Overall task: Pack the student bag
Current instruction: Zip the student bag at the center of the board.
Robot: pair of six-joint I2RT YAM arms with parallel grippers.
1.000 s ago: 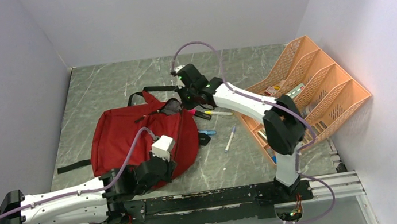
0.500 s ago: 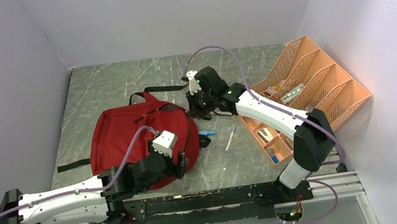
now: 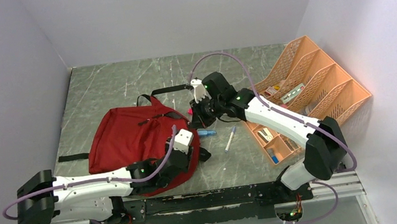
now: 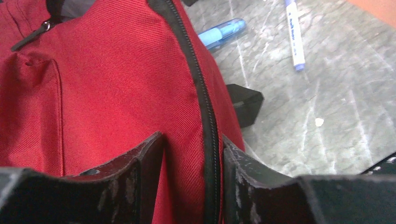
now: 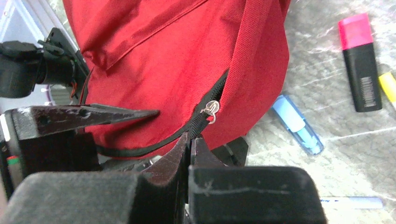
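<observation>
The student bag (image 3: 130, 139) is a dark red backpack lying flat left of centre. My left gripper (image 3: 188, 148) sits at its right edge, closing on a fold of red fabric and black zipper trim (image 4: 205, 126); the fingers (image 4: 148, 161) press both sides of the fold. My right gripper (image 3: 203, 115) hovers at the bag's upper right corner. Its jaws (image 5: 190, 139) are pressed together on the black zipper pull, just below the metal ring (image 5: 211, 110). The bag also fills the right wrist view (image 5: 177, 60).
A pink highlighter (image 5: 359, 60), a yellow one (image 5: 387, 86), a blue highlighter (image 3: 206, 132) and a white marker (image 3: 231, 139) lie right of the bag. A black strap buckle (image 4: 245, 102) lies by its edge. The orange desk organiser (image 3: 319, 81) stands at the right wall.
My right gripper has moved right and nearer along the bag's top edge; the grey opening still shows, but smaller. My left gripper has moved a little right and farther away along the bag's right edge.
</observation>
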